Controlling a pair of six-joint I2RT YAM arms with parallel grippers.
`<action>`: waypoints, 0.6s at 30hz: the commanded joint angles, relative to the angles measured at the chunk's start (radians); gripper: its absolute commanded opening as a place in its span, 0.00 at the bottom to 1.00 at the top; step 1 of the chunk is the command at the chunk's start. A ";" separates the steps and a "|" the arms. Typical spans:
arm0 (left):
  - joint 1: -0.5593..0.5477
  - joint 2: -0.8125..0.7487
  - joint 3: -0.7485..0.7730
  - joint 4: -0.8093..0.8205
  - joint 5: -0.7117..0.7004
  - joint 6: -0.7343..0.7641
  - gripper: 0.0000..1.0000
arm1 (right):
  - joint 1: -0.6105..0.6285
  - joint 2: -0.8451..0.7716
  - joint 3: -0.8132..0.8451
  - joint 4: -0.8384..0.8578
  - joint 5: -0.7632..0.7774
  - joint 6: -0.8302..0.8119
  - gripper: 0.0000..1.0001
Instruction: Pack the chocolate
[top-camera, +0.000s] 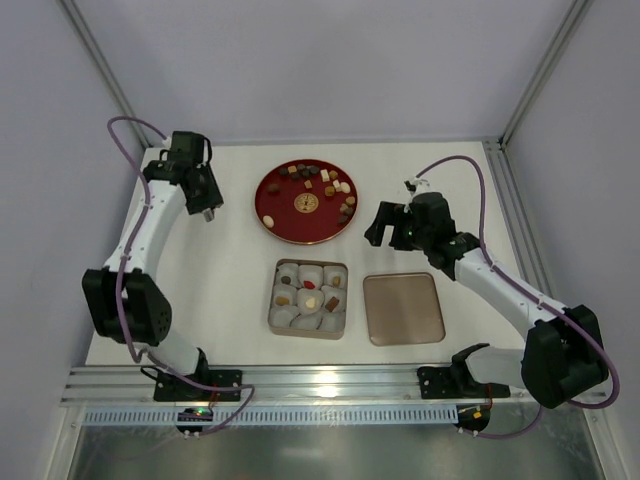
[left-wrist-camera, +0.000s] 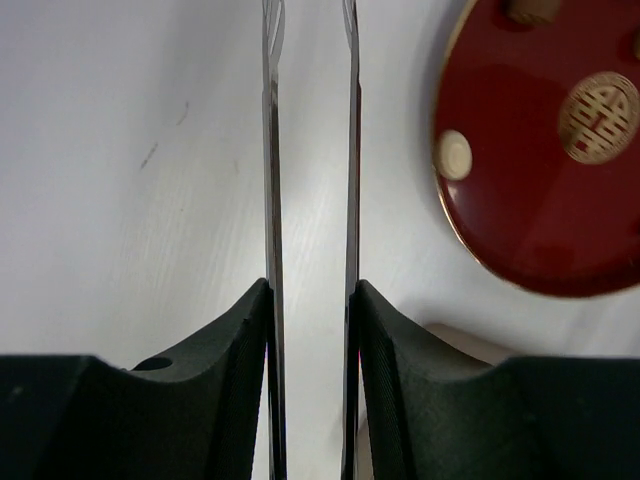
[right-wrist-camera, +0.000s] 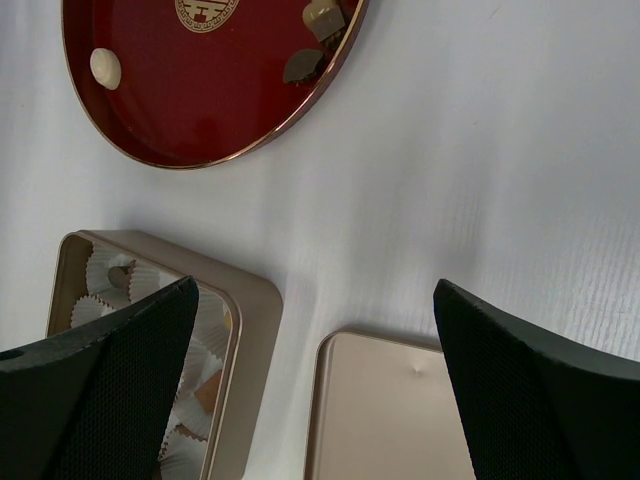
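Several chocolates (top-camera: 322, 182) lie on the far half of the red plate (top-camera: 285, 222). A few more sit among white paper cups in the gold tin (top-camera: 308, 298). My left gripper (top-camera: 208, 210) hovers left of the plate; its thin metal blades (left-wrist-camera: 270, 150) stand a narrow gap apart with nothing between them. A cream chocolate (left-wrist-camera: 455, 155) lies on the plate (left-wrist-camera: 530, 230) to its right. My right gripper (top-camera: 382, 228) is wide open and empty, right of the plate and above the table just beyond the lid (right-wrist-camera: 315, 290). The right wrist view shows a cream chocolate (right-wrist-camera: 105, 66) and a dark one (right-wrist-camera: 303, 66).
The tin's flat gold lid (top-camera: 403, 308) lies right of the tin; it also shows in the right wrist view (right-wrist-camera: 390, 420), next to the tin's corner (right-wrist-camera: 255, 300). Walls enclose the table at the back and sides. A metal rail (top-camera: 330, 385) runs along the near edge.
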 joint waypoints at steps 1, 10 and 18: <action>0.075 0.116 0.065 0.127 0.018 0.027 0.39 | -0.002 -0.032 0.060 -0.008 -0.030 -0.024 1.00; 0.126 0.354 0.125 0.194 -0.018 0.055 0.47 | -0.002 -0.069 0.038 -0.008 -0.036 -0.014 1.00; 0.175 0.418 0.028 0.243 0.019 0.055 0.49 | -0.004 -0.097 -0.005 -0.017 -0.022 -0.018 1.00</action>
